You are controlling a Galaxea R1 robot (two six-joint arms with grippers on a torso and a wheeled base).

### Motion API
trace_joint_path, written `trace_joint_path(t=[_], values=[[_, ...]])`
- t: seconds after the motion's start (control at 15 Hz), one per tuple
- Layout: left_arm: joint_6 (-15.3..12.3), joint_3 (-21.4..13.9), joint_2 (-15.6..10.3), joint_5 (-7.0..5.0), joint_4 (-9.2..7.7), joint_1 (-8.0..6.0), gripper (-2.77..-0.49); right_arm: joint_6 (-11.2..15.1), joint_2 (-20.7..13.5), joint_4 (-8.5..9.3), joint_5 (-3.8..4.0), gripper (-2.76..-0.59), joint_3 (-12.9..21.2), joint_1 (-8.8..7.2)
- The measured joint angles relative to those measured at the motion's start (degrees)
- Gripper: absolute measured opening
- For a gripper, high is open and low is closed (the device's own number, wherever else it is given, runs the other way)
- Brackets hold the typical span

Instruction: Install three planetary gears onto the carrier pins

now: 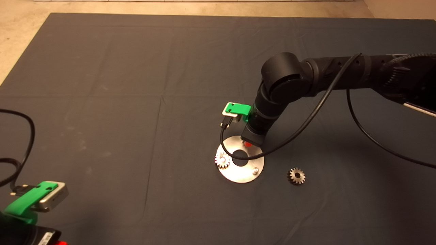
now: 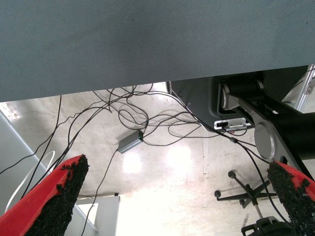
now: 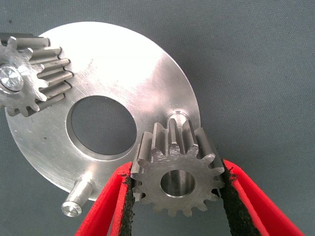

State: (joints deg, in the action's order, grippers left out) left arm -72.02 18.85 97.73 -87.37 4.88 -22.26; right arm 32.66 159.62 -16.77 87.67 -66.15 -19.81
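The round shiny disc lies mid-mat. One planetary gear sits on its left carrier pin. My right gripper hangs over the disc's far edge, shut on a second gear held flat between its red fingers. That gear hovers just beside a bare pin, not on it. Another bare pin stands at the disc's near right. A third gear lies loose on the mat to the right of the disc. My left gripper is parked at the lower left, open.
The right arm's black cable loops over the disc's central hole and across the mat. The left wrist view shows the mat's edge, floor cables and a stand's legs beyond it.
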Motion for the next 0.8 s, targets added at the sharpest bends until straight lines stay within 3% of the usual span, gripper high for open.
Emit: trace_joint_path(t=[0.8], values=[[0.4, 0.0, 0.0, 0.00, 0.00, 0.00, -0.64, 0.2, 0.1, 0.00, -0.05, -2.25, -0.5, 0.00]])
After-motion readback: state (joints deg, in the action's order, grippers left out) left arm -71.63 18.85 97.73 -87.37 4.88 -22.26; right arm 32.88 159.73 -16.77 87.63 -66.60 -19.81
